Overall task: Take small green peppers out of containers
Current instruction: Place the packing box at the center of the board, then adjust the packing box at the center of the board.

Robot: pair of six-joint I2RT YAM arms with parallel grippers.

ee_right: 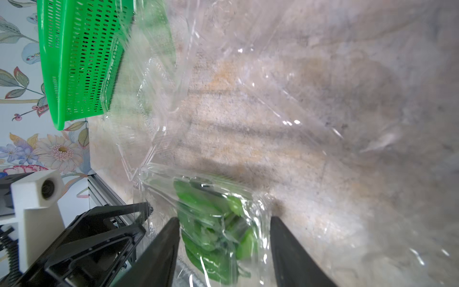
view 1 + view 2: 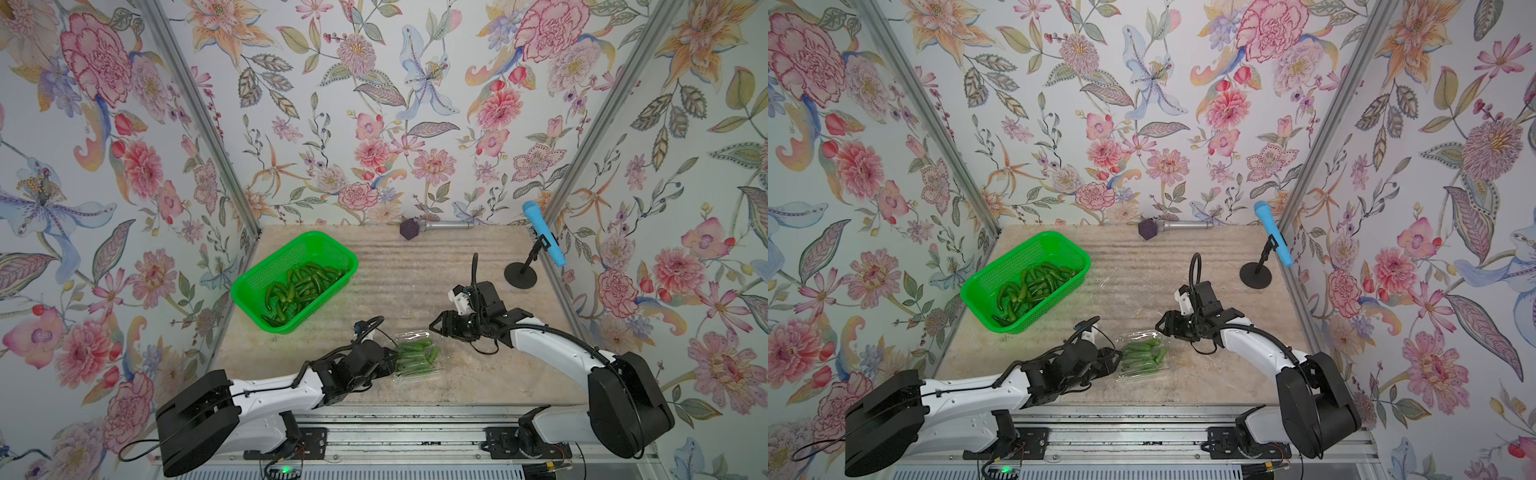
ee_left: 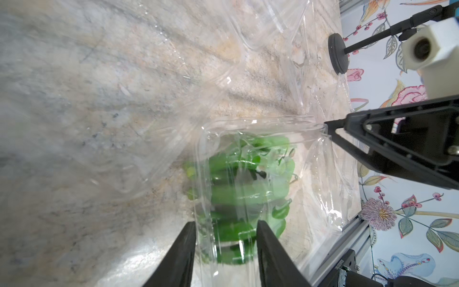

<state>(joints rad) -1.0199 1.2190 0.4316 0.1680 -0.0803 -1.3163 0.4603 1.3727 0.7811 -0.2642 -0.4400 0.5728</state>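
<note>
A clear container [image 2: 434, 365] [image 2: 1163, 365] packed with small green peppers [image 2: 409, 356] [image 2: 1138, 357] lies near the table's front middle. My left gripper [image 2: 394, 356] [image 2: 1119, 357] is at its left end. In the left wrist view the left gripper [image 3: 226, 223] is open, its fingers straddling the container [image 3: 248, 129] and the peppers [image 3: 236, 193]. My right gripper [image 2: 434, 326] [image 2: 1160, 326] hovers at the container's far right corner. In the right wrist view the right gripper [image 1: 223, 220] is open wide, holding nothing, with the container [image 1: 198, 179] below it.
A green basket [image 2: 270, 259] [image 1: 79, 62] holding many loose peppers [image 2: 299, 282] stands at the back left. More empty clear plastic [image 3: 273, 37] lies beyond the container. A blue microphone [image 2: 544, 239] on a black stand [image 2: 520, 276] is at the right, and a purple cube [image 2: 409, 230] at the back.
</note>
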